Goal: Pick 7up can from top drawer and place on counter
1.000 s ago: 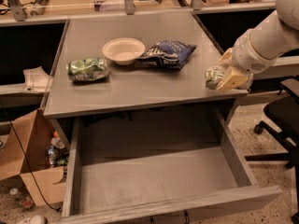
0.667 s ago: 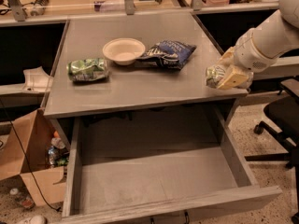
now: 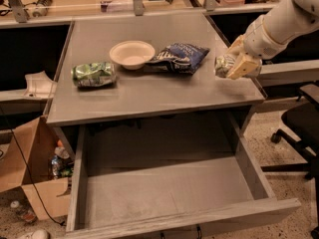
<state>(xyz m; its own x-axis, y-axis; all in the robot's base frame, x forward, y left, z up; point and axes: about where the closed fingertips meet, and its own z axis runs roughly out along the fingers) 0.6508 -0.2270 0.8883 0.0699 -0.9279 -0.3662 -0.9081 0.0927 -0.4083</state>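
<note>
The gripper (image 3: 238, 63) is clasping the 7up can (image 3: 222, 66) between its fingers at the counter's (image 3: 149, 96) right edge, behind the open top drawer (image 3: 164, 195).

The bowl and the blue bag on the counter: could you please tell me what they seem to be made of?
The bowl looks matte off-white, probably paper or moulded fibre. The blue bag is glossy crinkled film, likely plastic or foil. The gripper holds the 7up can at the right edge of the counter.
</note>
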